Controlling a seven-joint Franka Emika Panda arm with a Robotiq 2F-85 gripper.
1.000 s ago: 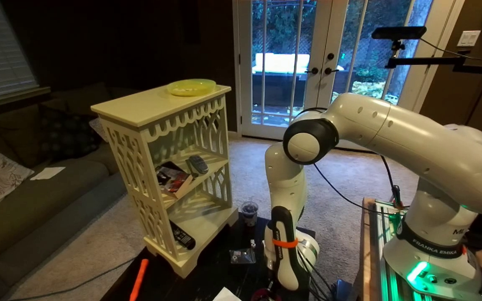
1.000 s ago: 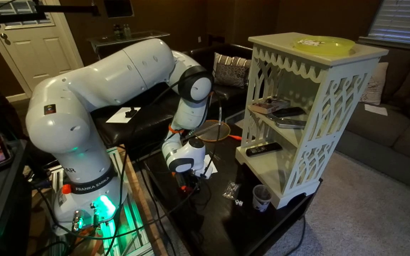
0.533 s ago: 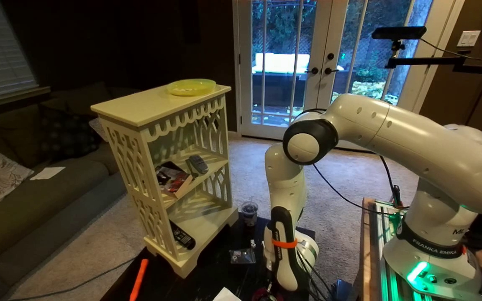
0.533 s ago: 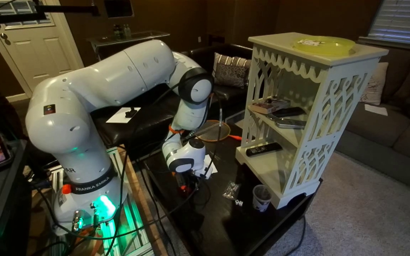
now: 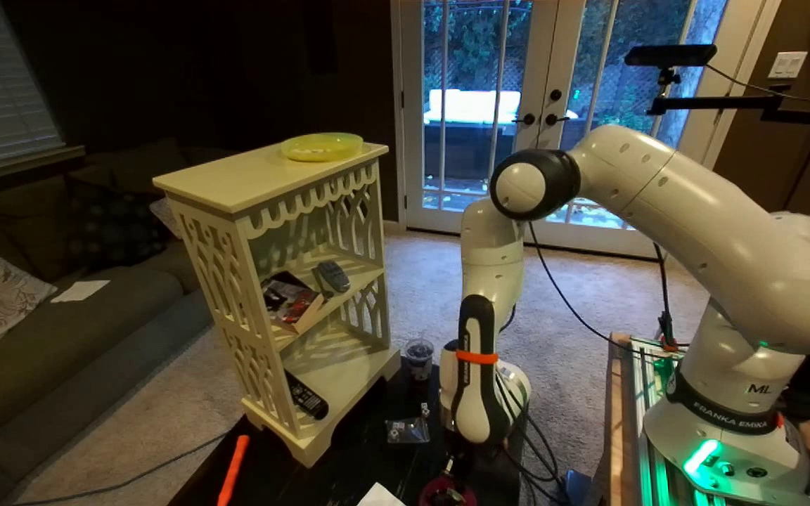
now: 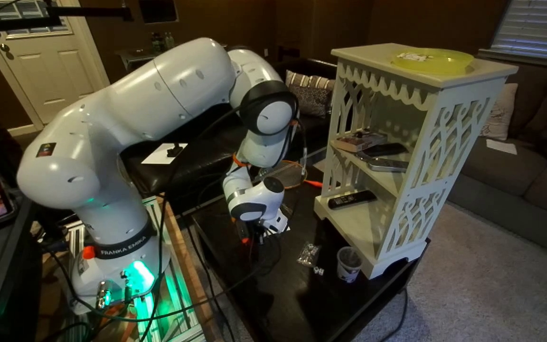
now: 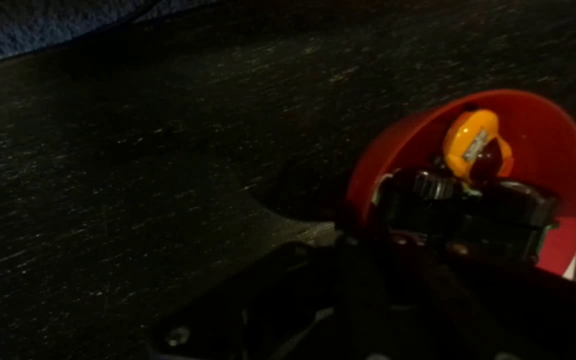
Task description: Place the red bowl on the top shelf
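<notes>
Tool: clenched on the edge of the red bowl, which spreads right of it in my wrist view.
Rack: one, left of my tool in an exterior view, one plate on its top shelf.
Cup: one, nearer my tool.
Counter: dark, beneath my tool.
Sofa: farther left.
Glass doors: beyond my tool.

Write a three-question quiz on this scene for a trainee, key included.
1. True or false: the yellow-green plate sits on the top shelf.
2. Which of these lies on the bottom shelf? (a) book (b) remote control (c) cup
3. In the wrist view, what colour is the bright item inside the red bowl?

Key: 1. True. 2. b. 3. Yellow-orange.
</notes>
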